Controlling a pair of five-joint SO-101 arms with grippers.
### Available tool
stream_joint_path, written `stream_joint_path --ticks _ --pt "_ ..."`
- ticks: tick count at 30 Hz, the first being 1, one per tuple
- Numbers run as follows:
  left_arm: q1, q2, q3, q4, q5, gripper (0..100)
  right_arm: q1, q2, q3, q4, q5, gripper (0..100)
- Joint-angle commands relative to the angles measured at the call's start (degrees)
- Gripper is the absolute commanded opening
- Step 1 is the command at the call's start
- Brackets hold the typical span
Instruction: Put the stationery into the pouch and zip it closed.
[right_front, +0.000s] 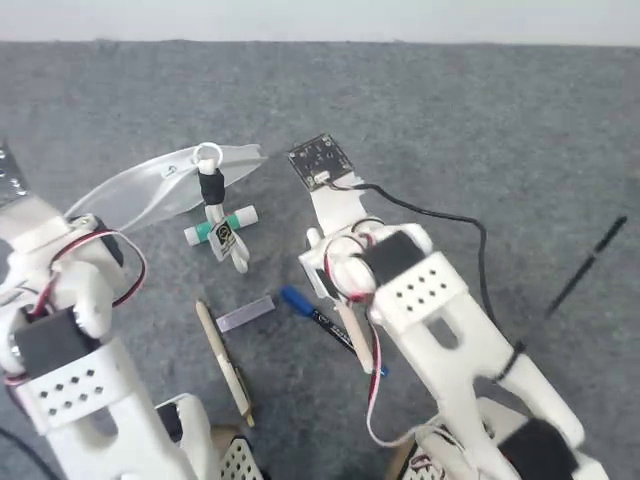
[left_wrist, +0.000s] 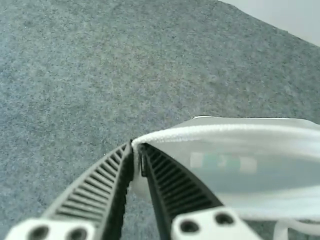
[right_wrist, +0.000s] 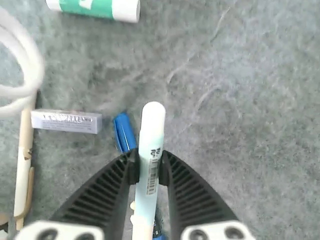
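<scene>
A translucent pouch with a white zip edge lies at the back left, and my left gripper is shut on its near corner. The left wrist view shows that gripper pinching the pouch at the rim. My right gripper is shut on a white pen, just above a blue pen. From above, the right gripper holds the white pen over the blue pen. A green-and-white glue stick, a small grey case and a beige pen lie between the arms.
A white cord with a black toggle runs from the pouch across the glue stick. A thin black strip shows far off to the right. A black cable trails from the right arm. Grey felt covers the table.
</scene>
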Motion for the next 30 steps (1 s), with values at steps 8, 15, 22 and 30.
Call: stream_joint_path --ticks 8,15,22,30 --pt "-0.26 0.35 -1.36 -0.18 0.79 1 -0.40 -14.02 2.55 -3.03 -0.62 0.7" --pt "-0.26 0.35 -1.27 -0.88 0.88 1 -0.31 -24.04 2.64 -4.62 -0.44 0.7" --pt "-0.26 0.35 -1.27 -0.70 0.88 1 -0.31 -30.81 2.64 -9.63 -0.35 0.7" --pt "-0.26 0.35 -1.27 -0.79 0.88 1 -5.23 -37.93 2.64 -16.13 -0.09 0.7"
